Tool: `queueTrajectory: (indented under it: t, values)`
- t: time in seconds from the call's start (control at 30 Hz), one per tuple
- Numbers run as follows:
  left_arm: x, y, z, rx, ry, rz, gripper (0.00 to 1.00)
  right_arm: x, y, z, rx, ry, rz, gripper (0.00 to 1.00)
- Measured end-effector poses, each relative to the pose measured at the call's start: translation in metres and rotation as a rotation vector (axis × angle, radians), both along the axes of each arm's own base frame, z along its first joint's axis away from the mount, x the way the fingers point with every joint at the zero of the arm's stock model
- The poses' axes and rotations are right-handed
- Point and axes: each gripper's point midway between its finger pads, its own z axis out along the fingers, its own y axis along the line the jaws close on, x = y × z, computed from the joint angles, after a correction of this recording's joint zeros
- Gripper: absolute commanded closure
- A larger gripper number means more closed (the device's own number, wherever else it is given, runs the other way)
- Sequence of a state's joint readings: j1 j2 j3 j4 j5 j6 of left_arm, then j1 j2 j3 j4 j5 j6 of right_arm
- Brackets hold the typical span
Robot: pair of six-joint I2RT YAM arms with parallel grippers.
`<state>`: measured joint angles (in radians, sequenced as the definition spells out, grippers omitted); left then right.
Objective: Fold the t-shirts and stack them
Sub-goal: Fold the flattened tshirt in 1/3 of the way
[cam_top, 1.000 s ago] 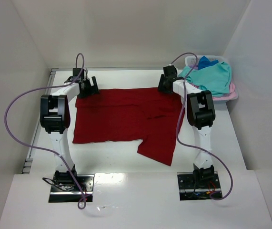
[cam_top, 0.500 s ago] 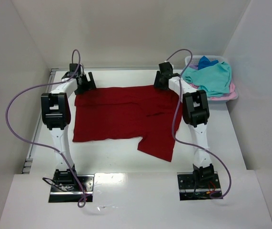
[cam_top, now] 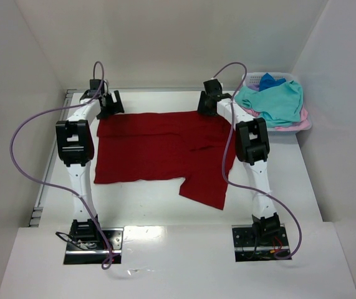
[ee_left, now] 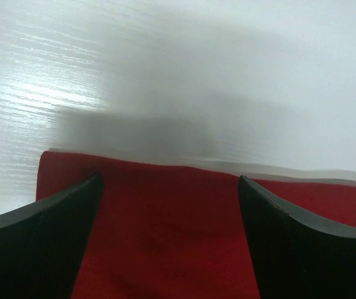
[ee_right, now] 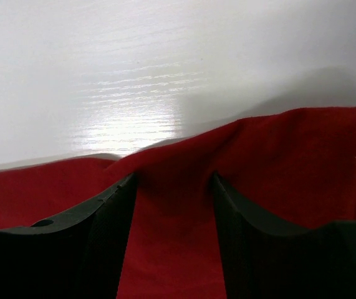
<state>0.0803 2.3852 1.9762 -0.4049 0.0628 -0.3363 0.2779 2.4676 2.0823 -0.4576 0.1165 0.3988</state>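
A large dark red t-shirt [cam_top: 159, 149] lies spread flat on the white table, one sleeve hanging toward the near side. My left gripper [cam_top: 109, 103] hovers over its far left corner, open wide; the left wrist view shows flat red cloth [ee_left: 165, 237] under the left gripper [ee_left: 169, 180]. My right gripper [cam_top: 207, 103] is at the shirt's far right edge. Seen from its wrist, the right gripper [ee_right: 173, 177] stands with its jaws partway apart and a raised fold of red cloth [ee_right: 290, 156] between them. Teal [cam_top: 277, 99], pink [cam_top: 290, 124] and blue [cam_top: 268, 81] t-shirts lie in the basket.
A pale slotted laundry basket [cam_top: 250, 78] stands at the back right corner, beside the right arm. White walls enclose the table at the back and both sides. Bare table [cam_top: 146, 196] shows between the shirt and the arm bases.
Both grippers have moved toward the back wall, the right one also leftward. The shirt's far edge and right side have shifted slightly with them. The right jaws have widened a little.
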Motion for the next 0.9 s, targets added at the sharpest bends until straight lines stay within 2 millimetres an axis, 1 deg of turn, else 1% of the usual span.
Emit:
queueTrajectory:
  t: [0.03, 0.2, 0.37, 0.43, 0.5, 0.53, 0.63, 0.67, 0.7, 0.73, 0.77, 0.8, 0.83, 0.9]
  values:
    - [0.0, 0.001, 0.0, 0.001, -0.003, 0.0, 0.05, 0.0, 0.0, 0.0, 0.0, 0.0, 0.001, 0.42]
    - [-0.001, 0.002, 0.001, 0.002, -0.015, 0.003, 0.05, 0.0, 0.001, 0.0, -0.001, 0.0, 0.001, 0.42]
    - [-0.022, 0.001, 0.005, 0.002, 0.0, 0.007, 0.05, 0.0, 0.0, 0.0, -0.004, -0.002, -0.001, 0.42]
    - [-0.026, 0.002, 0.013, 0.003, -0.004, 0.009, 0.05, 0.0, 0.0, 0.0, -0.004, -0.001, -0.002, 0.42]
    - [-0.026, 0.003, 0.027, 0.006, -0.028, 0.011, 0.05, -0.001, 0.0, 0.0, -0.004, 0.0, -0.001, 0.42]
    - [-0.028, 0.003, 0.035, 0.008, -0.04, 0.012, 0.06, -0.003, -0.001, 0.0, -0.004, 0.002, -0.001, 0.42]
    - [-0.033, 0.003, 0.061, 0.011, -0.086, 0.013, 0.17, -0.008, -0.002, 0.001, -0.006, 0.011, 0.0, 0.42]
    - [-0.035, 0.003, 0.068, 0.011, -0.1, 0.014, 0.22, -0.01, -0.003, 0.002, -0.007, 0.013, 0.0, 0.42]
    - [-0.037, 0.003, 0.075, 0.01, -0.112, 0.016, 0.33, -0.011, -0.003, 0.002, -0.007, 0.014, 0.0, 0.42]
    - [-0.038, 0.002, 0.079, 0.01, -0.123, 0.016, 0.38, -0.013, -0.003, 0.003, -0.008, 0.016, 0.0, 0.42]
    - [-0.04, 0.002, 0.081, 0.008, -0.129, 0.016, 0.44, -0.015, -0.004, 0.003, -0.008, 0.019, 0.0, 0.42]
    - [-0.042, 0.001, 0.081, 0.006, -0.129, 0.014, 0.51, -0.017, -0.005, 0.003, -0.009, 0.021, 0.0, 0.45]
    - [-0.044, 0.001, 0.078, 0.004, -0.124, 0.013, 0.67, -0.018, -0.005, 0.003, -0.01, 0.024, 0.0, 0.51]
    - [-0.049, 0.0, 0.067, 0.001, -0.103, 0.011, 0.84, -0.02, -0.006, 0.002, -0.013, 0.027, 0.002, 0.58]
